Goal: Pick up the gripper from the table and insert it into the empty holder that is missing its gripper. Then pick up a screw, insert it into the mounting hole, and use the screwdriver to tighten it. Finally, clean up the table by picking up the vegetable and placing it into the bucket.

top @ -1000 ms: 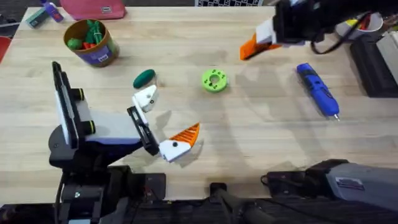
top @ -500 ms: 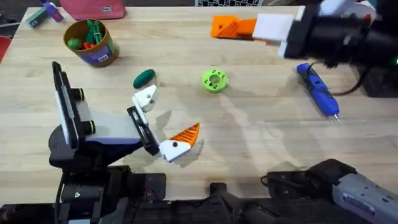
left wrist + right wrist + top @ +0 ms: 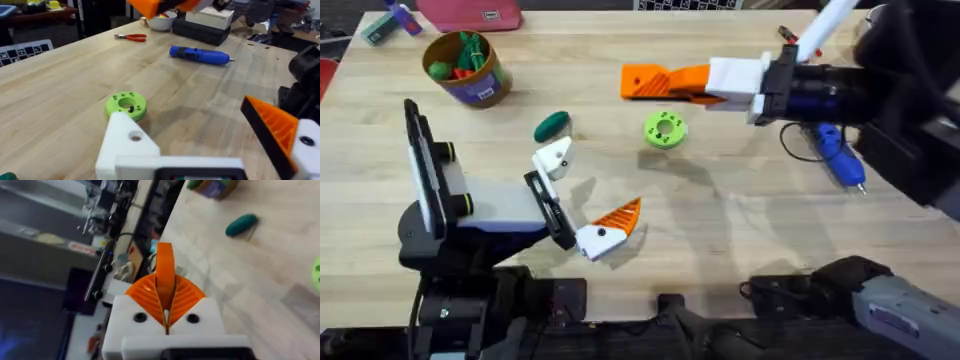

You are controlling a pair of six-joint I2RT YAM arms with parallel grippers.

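Bright, even overhead light; soft shadows on the tabletop [image 3: 740, 220]. The right pincer [image 3: 638, 82] looks motion-blurred, its wrist view hazy.

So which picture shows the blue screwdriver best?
The left wrist view: the screwdriver lies whole on the table, metal tip plain. The overhead view has the right arm covering part of it. I can't find it in the right wrist view.

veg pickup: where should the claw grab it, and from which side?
Take the vegetable at its middle, from straight above, closing across its short width. It lies flat on the table with both long sides free. It is a smooth oval, so a grip near its tapering ends would probably slip.
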